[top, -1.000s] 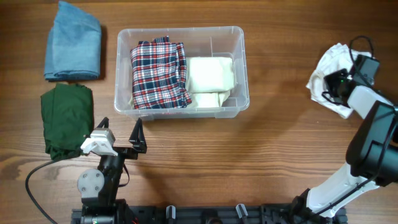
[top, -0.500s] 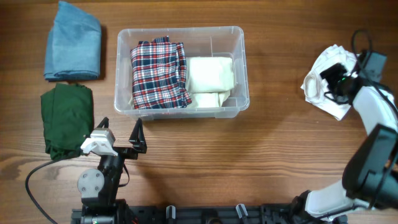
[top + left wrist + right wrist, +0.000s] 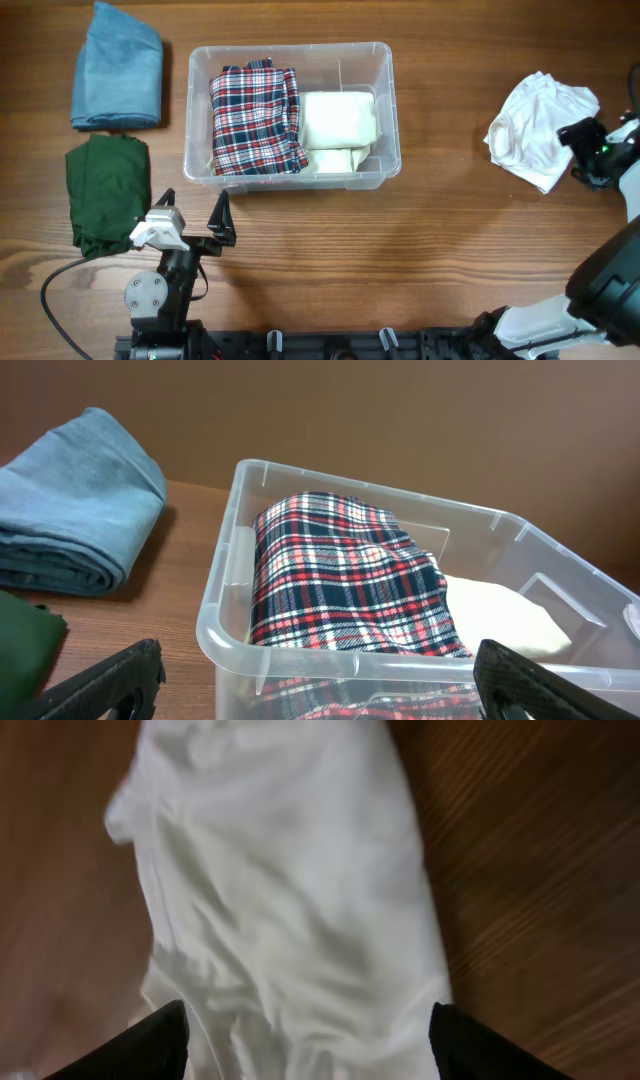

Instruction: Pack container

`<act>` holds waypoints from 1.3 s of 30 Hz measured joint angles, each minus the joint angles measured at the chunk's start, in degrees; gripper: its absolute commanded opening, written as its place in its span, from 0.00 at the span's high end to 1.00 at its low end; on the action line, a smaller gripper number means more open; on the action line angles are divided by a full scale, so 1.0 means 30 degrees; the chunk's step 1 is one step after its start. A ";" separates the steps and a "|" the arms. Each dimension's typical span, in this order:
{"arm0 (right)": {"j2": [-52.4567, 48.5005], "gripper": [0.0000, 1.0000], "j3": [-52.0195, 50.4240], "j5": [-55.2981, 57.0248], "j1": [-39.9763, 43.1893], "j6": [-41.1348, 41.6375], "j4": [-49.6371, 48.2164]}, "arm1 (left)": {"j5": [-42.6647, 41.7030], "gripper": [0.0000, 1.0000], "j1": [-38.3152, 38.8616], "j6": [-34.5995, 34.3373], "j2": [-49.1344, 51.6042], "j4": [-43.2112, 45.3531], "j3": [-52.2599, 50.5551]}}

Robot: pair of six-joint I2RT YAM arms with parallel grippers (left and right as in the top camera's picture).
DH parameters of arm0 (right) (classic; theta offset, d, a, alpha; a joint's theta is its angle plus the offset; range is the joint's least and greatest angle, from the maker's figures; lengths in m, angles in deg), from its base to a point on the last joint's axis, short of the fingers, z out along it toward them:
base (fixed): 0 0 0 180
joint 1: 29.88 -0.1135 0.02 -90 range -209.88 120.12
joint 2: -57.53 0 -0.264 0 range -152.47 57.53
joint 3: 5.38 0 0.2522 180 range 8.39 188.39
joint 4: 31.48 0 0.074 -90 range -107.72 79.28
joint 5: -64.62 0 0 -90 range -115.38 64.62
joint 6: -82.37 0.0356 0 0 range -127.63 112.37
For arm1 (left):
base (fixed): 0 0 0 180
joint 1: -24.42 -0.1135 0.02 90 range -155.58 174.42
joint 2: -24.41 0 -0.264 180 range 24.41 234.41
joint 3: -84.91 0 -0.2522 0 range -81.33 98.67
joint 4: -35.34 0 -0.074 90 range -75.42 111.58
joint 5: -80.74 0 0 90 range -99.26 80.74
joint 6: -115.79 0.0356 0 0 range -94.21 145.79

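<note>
The clear container (image 3: pixel 290 48) stands at the table's middle back and holds a folded plaid cloth (image 3: pixel 255 120) on the left and a cream cloth (image 3: pixel 340 128) on the right. The left wrist view looks over the container's near rim (image 3: pixel 215 610) at the plaid cloth (image 3: pixel 350 580). My left gripper (image 3: pixel 193 210) rests open in front of the container, its jaws wide (image 3: pixel 320 675) and holding nothing. A crumpled white cloth (image 3: pixel 540 130) lies loose on the table at the right. My right gripper (image 3: pixel 582 152) is open at its right edge, with the white cloth (image 3: pixel 290 890) below its spread fingers (image 3: pixel 310 1045).
A folded blue cloth (image 3: pixel 118 80) lies at the back left, also seen as the blue cloth (image 3: pixel 80 510) in the left wrist view. A folded dark green cloth (image 3: pixel 105 195) lies in front of it, beside the left arm. Bare wood separates the container from the white cloth.
My right gripper has opened and let go of the white cloth, then drawn back to the right. The cloth now lies on the table with its left end curled over. The left arm has not moved.
</note>
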 measured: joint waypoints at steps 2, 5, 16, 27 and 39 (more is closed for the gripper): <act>-0.0393 0.17 0.0000 -0.0583 0.0051 -0.0321 0.0393 | 0.0000 0.00 0.0000 0.0000 0.0000 0.0000 0.0000; -0.0583 0.15 0.0000 -0.1545 0.0372 -0.0991 0.0670 | 0.0000 0.00 0.0000 0.0000 0.0000 0.0000 0.0000; -0.1537 0.15 0.0000 -0.4124 0.3089 -0.1872 0.1479 | 0.0000 0.00 0.0000 0.0000 0.0000 0.0000 0.0000; -0.3519 0.14 0.0138 -0.6470 0.3111 -0.2331 0.0911 | 0.0000 0.00 0.0000 0.0000 0.0000 -0.0007 0.0000; -0.5224 0.15 0.0998 -0.8983 0.3104 -0.2404 -0.1137 | 0.0000 0.00 0.0000 0.0000 0.0000 0.0000 0.0000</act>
